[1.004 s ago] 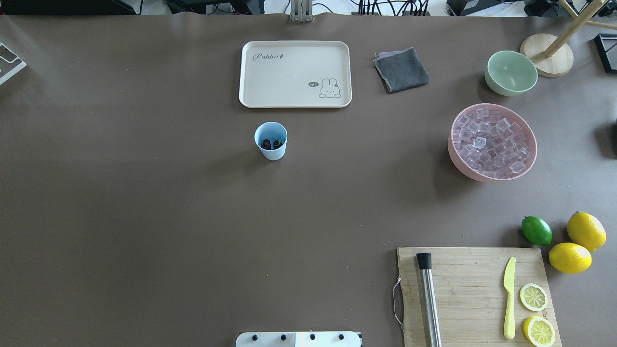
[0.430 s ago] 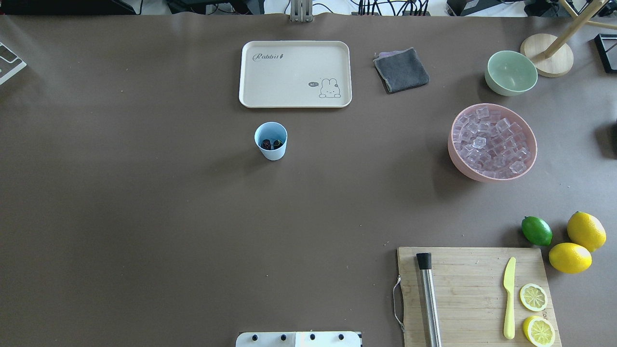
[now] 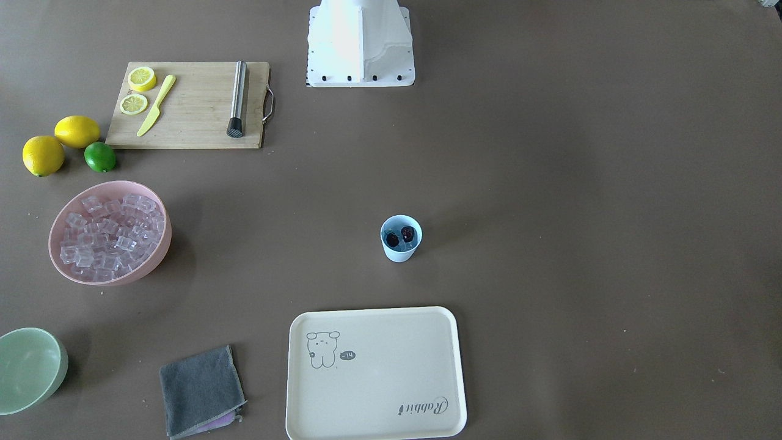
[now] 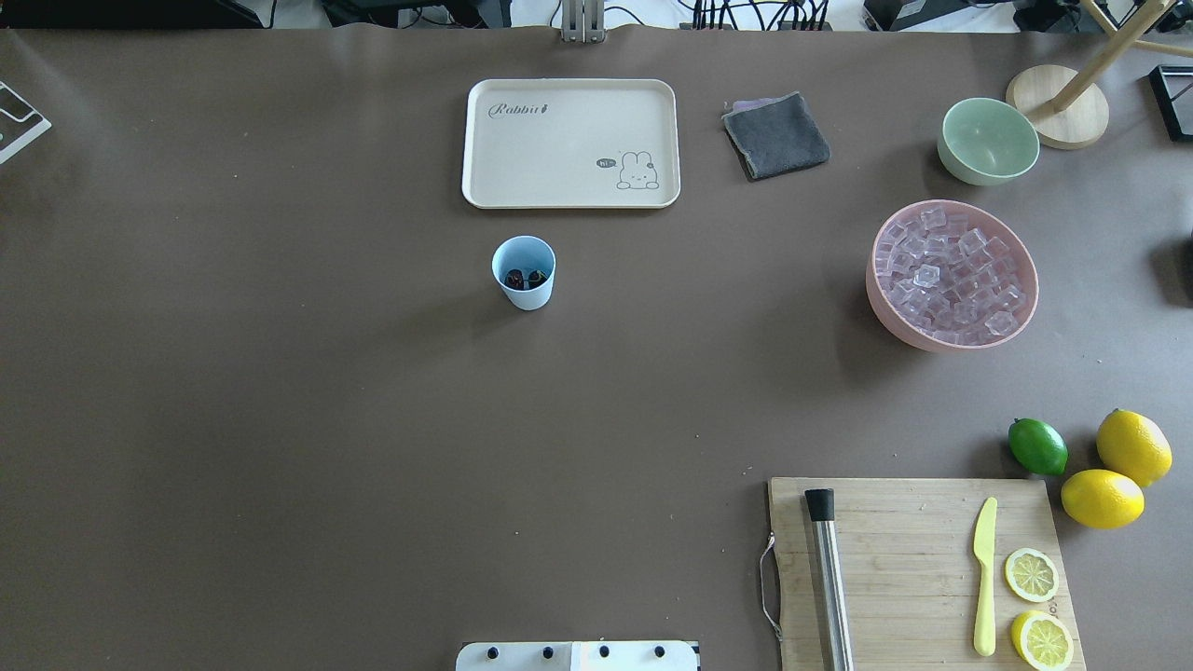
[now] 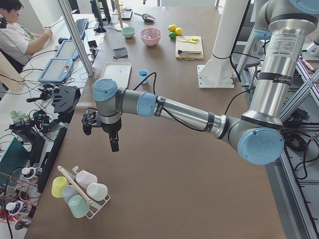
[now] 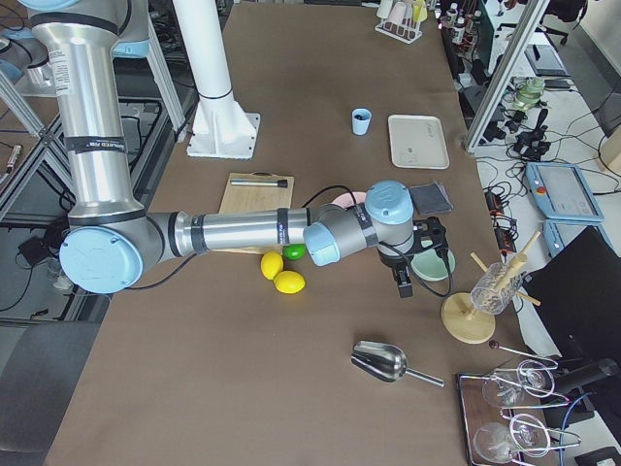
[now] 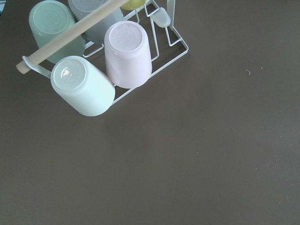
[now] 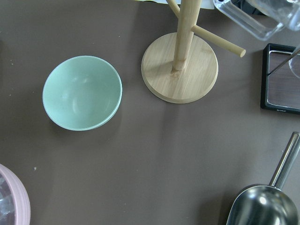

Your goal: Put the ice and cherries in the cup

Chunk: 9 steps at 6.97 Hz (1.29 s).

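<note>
The light blue cup [image 4: 524, 271] stands upright mid-table, just in front of the cream tray; it also shows in the front view [image 3: 401, 238]. The two dark cherries [image 4: 525, 278] lie inside it [image 3: 400, 235]. The ice [image 4: 951, 275] fills the pink bowl [image 4: 876, 298] on the right. My left gripper [image 5: 102, 134] hangs over the table's far left end above a cup rack. My right gripper [image 6: 406, 282] hangs by the pale green bowl. Both show only in the side views, so I cannot tell if they are open or shut.
A cream tray [image 4: 570, 142], a grey cloth [image 4: 775, 135], a pale green bowl [image 4: 988, 140] and a wooden stand [image 8: 180, 65] sit at the back. A cutting board [image 4: 918, 568] with knife, muddler and lemon slices, a lime [image 4: 1037, 445] and lemons sit front right. A metal scoop [image 8: 265, 206] lies nearby.
A pale object at the overhead view's left edge has stayed in place. The cup, bowls and the rest of the table have not moved.
</note>
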Motion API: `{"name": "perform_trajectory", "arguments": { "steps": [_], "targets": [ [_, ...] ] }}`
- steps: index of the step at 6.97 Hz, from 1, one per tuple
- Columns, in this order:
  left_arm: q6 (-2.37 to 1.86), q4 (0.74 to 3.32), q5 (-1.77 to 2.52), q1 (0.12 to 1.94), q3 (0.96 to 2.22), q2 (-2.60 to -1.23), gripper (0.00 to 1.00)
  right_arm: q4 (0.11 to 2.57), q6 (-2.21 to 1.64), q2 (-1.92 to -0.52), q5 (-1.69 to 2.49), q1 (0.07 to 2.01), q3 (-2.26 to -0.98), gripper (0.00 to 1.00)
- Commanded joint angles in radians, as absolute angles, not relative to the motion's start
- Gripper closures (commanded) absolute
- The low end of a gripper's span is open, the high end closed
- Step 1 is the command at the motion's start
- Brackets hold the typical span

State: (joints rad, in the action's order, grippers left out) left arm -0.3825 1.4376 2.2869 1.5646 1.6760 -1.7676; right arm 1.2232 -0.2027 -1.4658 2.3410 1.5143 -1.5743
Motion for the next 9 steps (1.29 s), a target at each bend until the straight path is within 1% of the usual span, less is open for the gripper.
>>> {"name": "perform_trajectory", "arguments": {
  "steps": [1, 2, 3, 5, 7, 8, 9],
  "targets": [
    [-0.376, 1.576, 2.273, 1.565, 1.720, -1.695, 0.02, 1.223, -0.202, -1.479, 2.341, 1.516, -1.578, 0.00],
    [-0.374, 1.595, 2.273, 1.543, 1.692, -1.674, 0.02, 1.223, -0.204, -1.485, 2.339, 1.516, -1.578, 0.00],
    [-0.379, 1.591, 2.289, 1.537, 1.625, -1.692, 0.02, 1.223, -0.204, -1.489, 2.339, 1.514, -1.577, 0.00],
    [-0.367, 1.595, 2.299, 1.534, 1.617, -1.689, 0.02, 1.223, -0.204, -1.491, 2.338, 1.514, -1.568, 0.00],
    [-0.368, 1.580, 2.296, 1.534, 1.533, -1.695, 0.02, 1.236, -0.206, -1.518, 2.341, 1.516, -1.562, 0.00],
    [-0.367, 1.580, 2.296, 1.534, 1.531, -1.686, 0.02, 1.245, -0.206, -1.532, 2.339, 1.516, -1.560, 0.00],
    [-0.367, 1.580, 2.296, 1.534, 1.522, -1.677, 0.02, 1.314, -0.207, -1.526, 2.347, 1.514, -1.562, 0.00]
  ]
}}
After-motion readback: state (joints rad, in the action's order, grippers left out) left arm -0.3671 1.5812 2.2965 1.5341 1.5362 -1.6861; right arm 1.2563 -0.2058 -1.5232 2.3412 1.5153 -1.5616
